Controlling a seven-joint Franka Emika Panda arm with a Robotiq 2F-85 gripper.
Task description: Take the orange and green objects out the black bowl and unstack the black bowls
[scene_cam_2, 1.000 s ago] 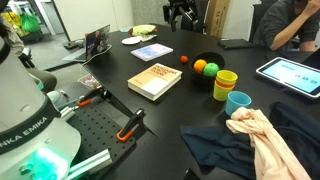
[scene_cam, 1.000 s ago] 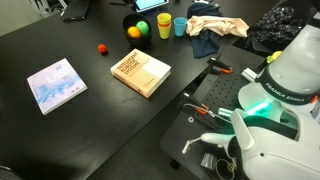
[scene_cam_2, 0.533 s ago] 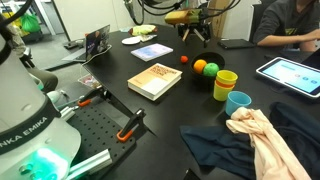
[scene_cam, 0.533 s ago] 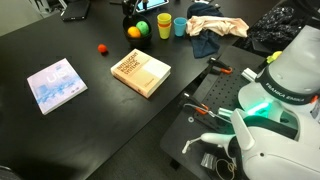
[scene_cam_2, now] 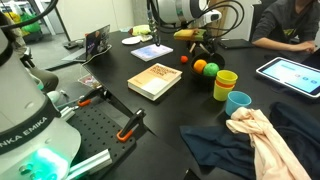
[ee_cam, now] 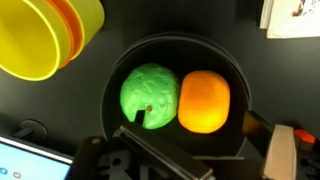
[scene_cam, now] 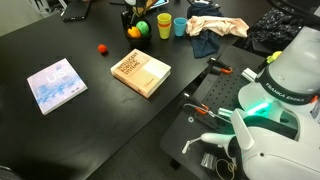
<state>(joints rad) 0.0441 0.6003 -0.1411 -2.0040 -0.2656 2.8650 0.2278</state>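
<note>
The black bowl [ee_cam: 170, 45] holds a green object [ee_cam: 150, 95] and an orange object [ee_cam: 204, 100] side by side. In both exterior views the bowl [scene_cam_2: 205, 58] [scene_cam: 138, 24] sits at the far end of the dark table, with the orange object [scene_cam_2: 199, 66] [scene_cam: 134, 32] and the green object [scene_cam_2: 210, 70] [scene_cam: 144, 28] in it. My gripper [ee_cam: 190, 160] [scene_cam_2: 200, 45] hangs just above the bowl, open and empty, with its fingers still higher than the two objects. I cannot tell whether a second bowl is stacked underneath.
A yellow cup [ee_cam: 45, 35] [scene_cam_2: 226, 83] and a blue cup [scene_cam_2: 237, 101] stand next to the bowl. A small red ball [scene_cam_2: 185, 61], a brown book [scene_cam_2: 155, 80], a pale booklet [scene_cam: 56, 83], a tablet [scene_cam_2: 290, 72] and crumpled cloths [scene_cam_2: 255, 140] lie around.
The arm has moved a little sideways and come down over the black bowl. The objects on the table have not moved.
</note>
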